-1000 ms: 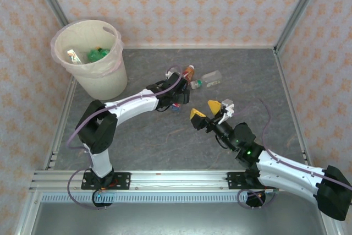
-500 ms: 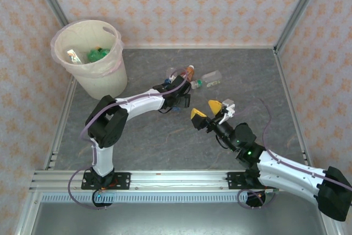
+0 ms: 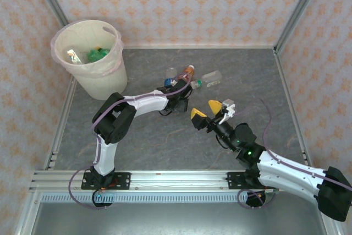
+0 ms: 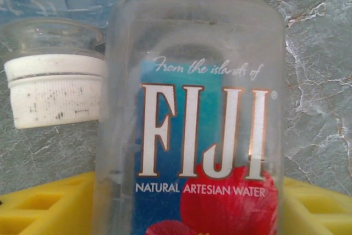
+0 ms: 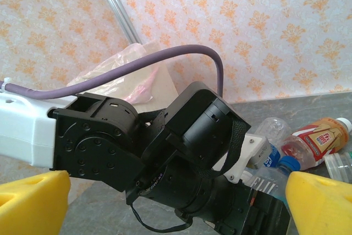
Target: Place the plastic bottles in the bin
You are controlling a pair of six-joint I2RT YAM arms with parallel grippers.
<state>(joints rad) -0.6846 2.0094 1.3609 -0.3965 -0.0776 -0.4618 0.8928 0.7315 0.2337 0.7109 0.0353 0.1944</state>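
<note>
A clear Fiji bottle (image 4: 192, 81) with a blue and red label lies on the grey table, and my left gripper (image 4: 190, 205) is closing around it, its yellow fingers (image 4: 44, 207) on both sides. From above, the left gripper (image 3: 177, 92) sits among the plastic bottles: an orange one (image 3: 189, 72), a clear one (image 3: 212, 77) and another clear one (image 3: 171, 72). The cream bin (image 3: 102, 78) with its pink liner stands at the back left, with bottles inside. My right gripper (image 3: 207, 110) hovers open just right of the left wrist, holding nothing.
A white-capped bottle neck (image 4: 55, 100) lies just left of the Fiji bottle. The right wrist view looks onto the left arm's black wrist (image 5: 192, 158), with the orange bottle (image 5: 316, 138) and the bin liner (image 5: 140, 78) behind. Patterned walls and metal posts enclose the table.
The left arm has lowered toward the table and its jaws have narrowed onto the Fiji bottle. The right arm has not moved.
</note>
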